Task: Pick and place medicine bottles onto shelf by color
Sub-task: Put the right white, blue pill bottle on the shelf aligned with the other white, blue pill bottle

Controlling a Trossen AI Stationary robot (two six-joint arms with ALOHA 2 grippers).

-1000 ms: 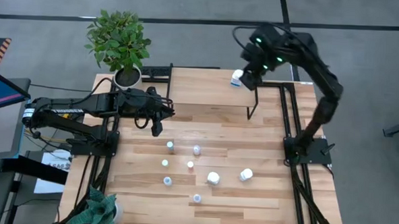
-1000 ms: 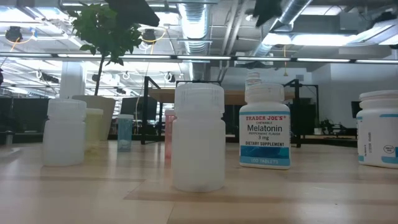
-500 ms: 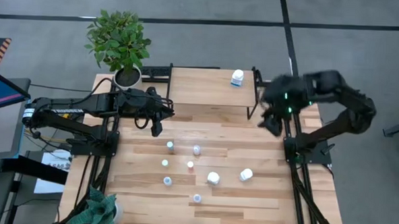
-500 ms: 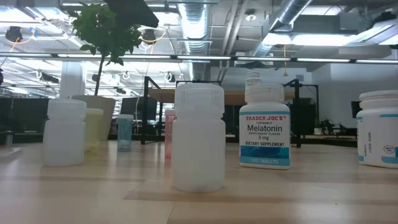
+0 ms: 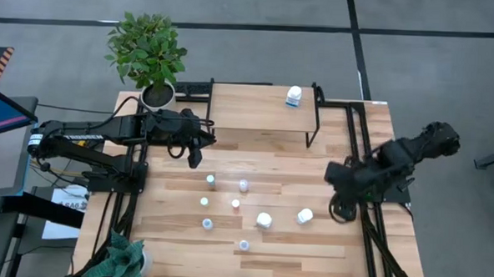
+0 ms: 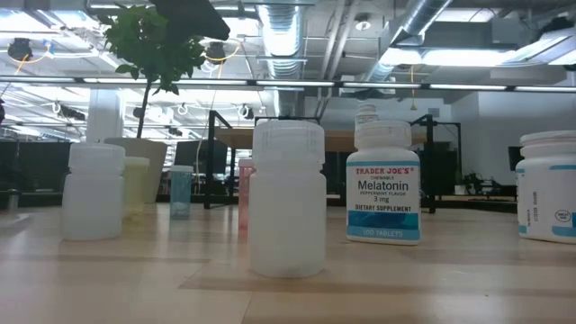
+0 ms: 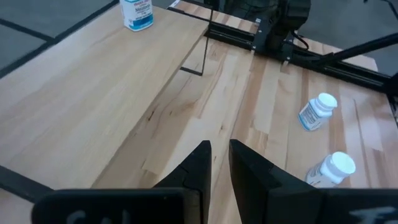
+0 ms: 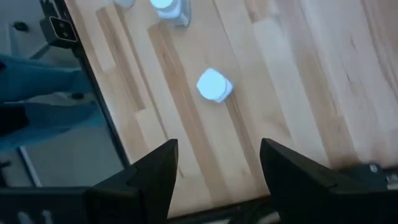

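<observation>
right gripper [image 5: 343,193] near the table's right edge, fingers wide apart, holding nothing | left gripper [image 5: 194,159] near the left edge, fingers almost together, empty | one white bottle [image 5: 294,95] stands on the shelf [image 5: 248,109] at the far edge; other bottles [image 5: 263,219] sit mid-table

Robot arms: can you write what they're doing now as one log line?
right gripper: open, empty, above table's right side | left gripper: shut, waiting by shelf | white bottle: on shelf

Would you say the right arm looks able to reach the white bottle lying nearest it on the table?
Probably yes. The right gripper hangs open just beside that white bottle, with only bare table between them and no other bottle crowding it.
</observation>
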